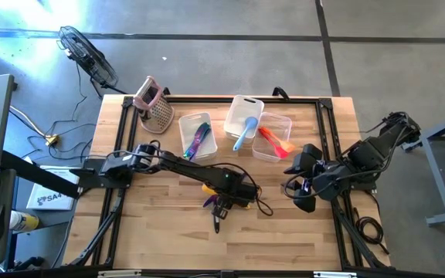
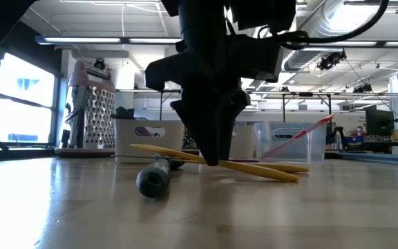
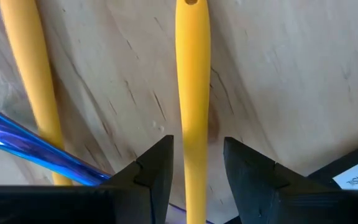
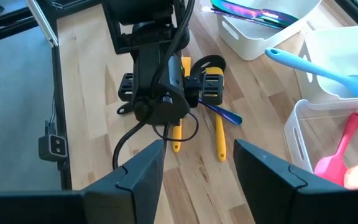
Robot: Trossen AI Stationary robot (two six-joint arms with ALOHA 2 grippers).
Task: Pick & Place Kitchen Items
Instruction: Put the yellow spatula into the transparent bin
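My left gripper [image 1: 224, 202] [image 3: 197, 168] points down over a small heap of utensils at the table's middle and is open. Its fingers stand on either side of a yellow utensil's handle [image 3: 191, 93] [image 2: 254, 168]. A second yellow handle [image 3: 30, 81], a shiny blue utensil [image 3: 17, 143] and a dark-handled utensil [image 2: 154, 181] [image 1: 217, 220] lie on the wood beside it. My right gripper [image 1: 293, 193] [image 4: 197, 180] waits open to the right of the heap, above the table. My left gripper comes from above, pointing down, with its fingers [image 3: 157, 168] across the yellow handle [image 3: 191, 143], which lies flat on the table. One finger stands close against the handle and the other leaves a gap; whether either touches it I cannot tell.
Two white tubs and a clear one stand at the far side: one [image 1: 182, 123] with purple and blue utensils, one [image 1: 246, 102] with a light blue spatula [image 1: 244, 133], one [image 1: 284, 120] with red and orange spatulas [image 1: 275, 141]. The pink-topped grater [image 1: 153, 104] stands far left. Bare wood lies toward the near edge.
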